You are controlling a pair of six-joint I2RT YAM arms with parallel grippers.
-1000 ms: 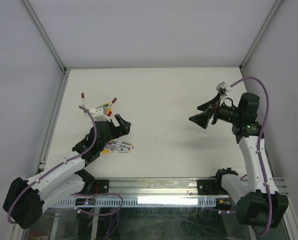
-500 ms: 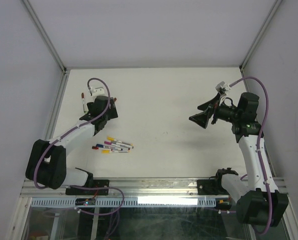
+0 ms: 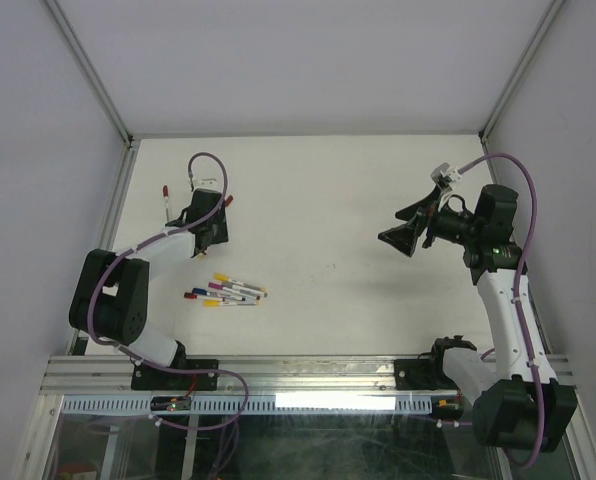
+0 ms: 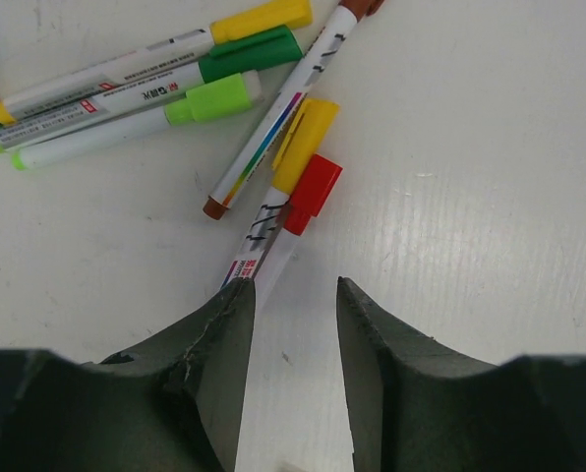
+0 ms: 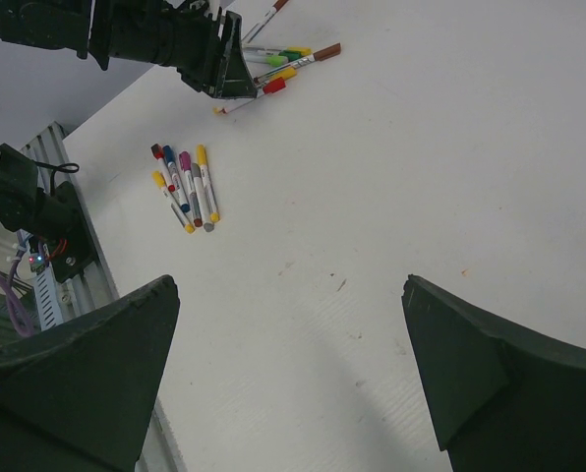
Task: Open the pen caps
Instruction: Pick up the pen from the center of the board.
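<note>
Two clusters of pens point(image 5: 189, 187) lie on a white table point(image 3: 328, 200) enclosed by pale walls point(image 3: 308, 60).

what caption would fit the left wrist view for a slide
Open left gripper facing the yellow-capped pen and red-capped pen, other capped pens beyond.

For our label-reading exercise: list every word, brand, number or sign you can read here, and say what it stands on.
No text reads clearly enough to quote.
Dark-green-capped pen: grey and red print on the barrel, too blurred.
Upper yellow-capped pen: small barrel print, too blurred.
Brown-tipped pen: black marks and a rainbow stripe, illegible.
Farther pens: too small.
</note>
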